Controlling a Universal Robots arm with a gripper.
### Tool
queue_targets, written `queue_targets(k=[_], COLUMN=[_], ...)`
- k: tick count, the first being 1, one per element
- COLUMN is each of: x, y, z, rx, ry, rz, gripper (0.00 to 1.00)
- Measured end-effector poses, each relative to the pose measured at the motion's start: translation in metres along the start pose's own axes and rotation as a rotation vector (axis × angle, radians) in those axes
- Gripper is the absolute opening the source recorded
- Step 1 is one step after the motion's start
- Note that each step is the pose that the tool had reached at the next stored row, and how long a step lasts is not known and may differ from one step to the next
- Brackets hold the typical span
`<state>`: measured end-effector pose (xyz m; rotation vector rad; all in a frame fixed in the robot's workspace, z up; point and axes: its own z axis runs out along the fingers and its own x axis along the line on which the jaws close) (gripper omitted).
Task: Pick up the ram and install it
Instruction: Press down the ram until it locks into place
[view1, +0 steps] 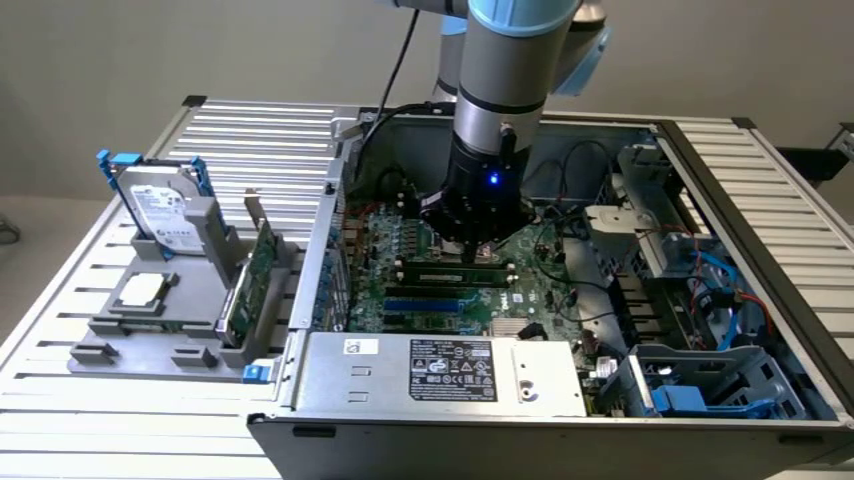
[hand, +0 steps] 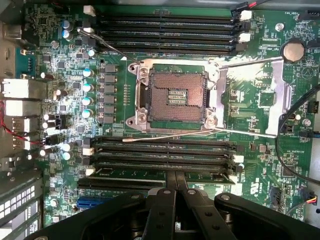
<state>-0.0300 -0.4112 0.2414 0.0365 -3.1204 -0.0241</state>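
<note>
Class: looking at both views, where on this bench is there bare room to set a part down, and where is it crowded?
Free: slatted table behind the hard drive, and its front strip. Crowded: gray fixture holding parts, and the motherboard beneath the gripper.

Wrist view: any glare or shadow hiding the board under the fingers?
Wrist view: bright glare on the metal frame around the CPU socket; the shut fingers block part of the expansion slots. Exterior view: even light, but the gripper shades the motherboard beneath it.
</note>
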Motion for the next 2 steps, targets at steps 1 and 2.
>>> queue_targets(k=[1, 2], x=[0.0000, 0.0000], y=[0.0000, 0.0000], z=[0.0000, 0.0000], rx=[-0.0001, 0.0000], ry=[0.0000, 0.0000], rz=[0.000, 0.000], gripper=[0.11, 0.11])
